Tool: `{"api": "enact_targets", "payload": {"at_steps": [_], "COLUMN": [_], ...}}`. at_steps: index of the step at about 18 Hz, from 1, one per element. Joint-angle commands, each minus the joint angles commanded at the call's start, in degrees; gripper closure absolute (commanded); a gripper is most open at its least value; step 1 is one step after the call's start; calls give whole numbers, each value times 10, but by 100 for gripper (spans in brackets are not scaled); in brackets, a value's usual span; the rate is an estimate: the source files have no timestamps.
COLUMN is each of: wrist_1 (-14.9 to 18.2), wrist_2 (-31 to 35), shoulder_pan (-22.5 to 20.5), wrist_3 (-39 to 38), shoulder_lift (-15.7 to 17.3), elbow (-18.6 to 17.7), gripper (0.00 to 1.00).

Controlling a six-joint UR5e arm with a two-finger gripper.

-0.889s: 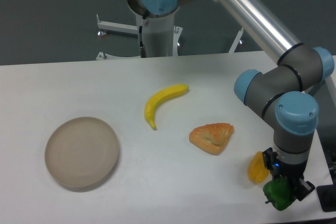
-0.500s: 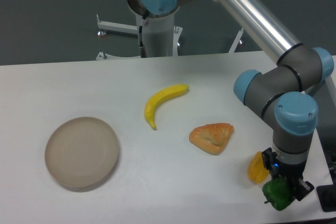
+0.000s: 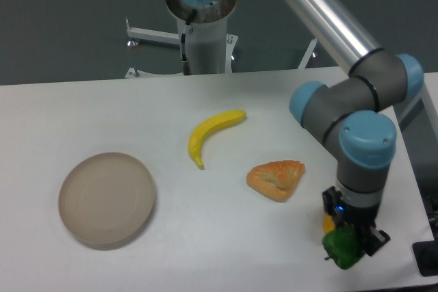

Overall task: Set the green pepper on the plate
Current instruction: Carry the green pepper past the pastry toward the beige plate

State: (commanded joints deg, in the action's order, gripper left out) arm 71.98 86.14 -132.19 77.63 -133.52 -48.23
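One plate (image 3: 107,199), one banana (image 3: 211,133), one wedge-shaped pastry (image 3: 276,178) and one yellow-orange pepper (image 3: 330,223) sit on the white table (image 3: 82,114), along with a single arm holding one green pepper.

The green pepper is small, glossy and bright green, with a rounded, lumpy body; a short nub shows at its lower left edge. It is at the table's 4 o'clock corner, directly under the gripper (image 3: 348,241), whose black fingers close in on either side of it, so the jaws are narrowed onto the pepper and gripping it. Whether the pepper touches the tabletop or is clear of it cannot be told.

Only a sliver of the yellow-orange pepper shows, at about 11 o'clock from the green one and just beside it, mostly hidden behind the gripper body. The pastry lies at roughly 10 o'clock from the green pepper, near but apart. The banana lies near the table's middle, curved, at about 11 o'clock from the pastry.

The plate is round, shallow and beige-tan with a low rim, well apart from the pepper, at the table's 8 o'clock side.
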Motion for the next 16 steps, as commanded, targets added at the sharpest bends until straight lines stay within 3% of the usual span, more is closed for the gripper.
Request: {"api": "enact_targets", "payload": {"at_steps": [7,16], "wrist_1": [-5,-15], "wrist_2": [-11,0], "shoulder_pan": [63,199], "wrist_3": [-140,-382], "shoulder_lift": [100,123], "elbow": [-145,-214], "gripper": [60,60]}}
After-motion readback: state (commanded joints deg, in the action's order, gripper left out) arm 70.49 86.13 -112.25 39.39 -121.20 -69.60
